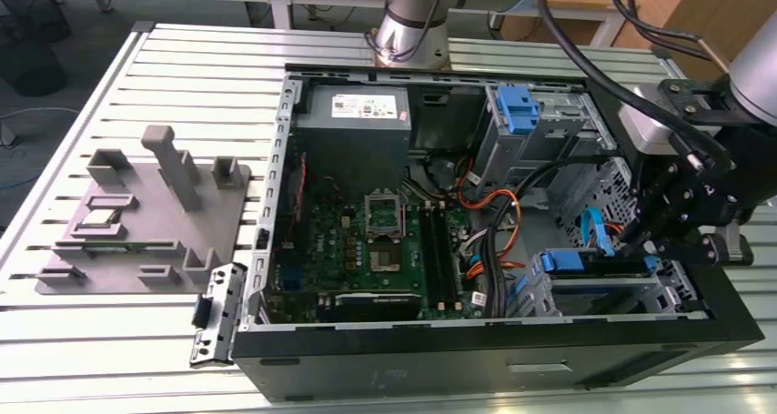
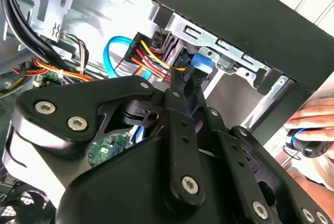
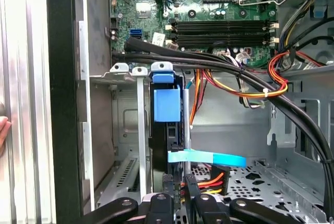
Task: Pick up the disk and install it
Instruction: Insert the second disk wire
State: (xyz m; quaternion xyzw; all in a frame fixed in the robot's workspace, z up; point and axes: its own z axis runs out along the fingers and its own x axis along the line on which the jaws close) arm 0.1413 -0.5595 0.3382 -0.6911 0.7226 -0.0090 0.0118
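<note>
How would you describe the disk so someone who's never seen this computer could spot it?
Look inside the open computer case, at the drive cage on the exterior view's right, under the black gripper. The disk stands there on edge in its blue carrier. Unlike the blue bracket farther back, the gripper is right at it.

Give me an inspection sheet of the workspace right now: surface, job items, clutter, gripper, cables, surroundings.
Surface: ribbed pale metal table carrying an open black computer case.
Job's things: black drive in blue plastic carrier stands on edge in the metal bay; whether fully seated cannot be told.
Clutter: grey plastic fixture block on the exterior view's left.
Grippers: black gripper over the carrier's end; fingers partly open.
Cables: orange, red and yellow wire bundle; pale blue flat cable.
Surroundings: a person's hand beside the case.
</note>
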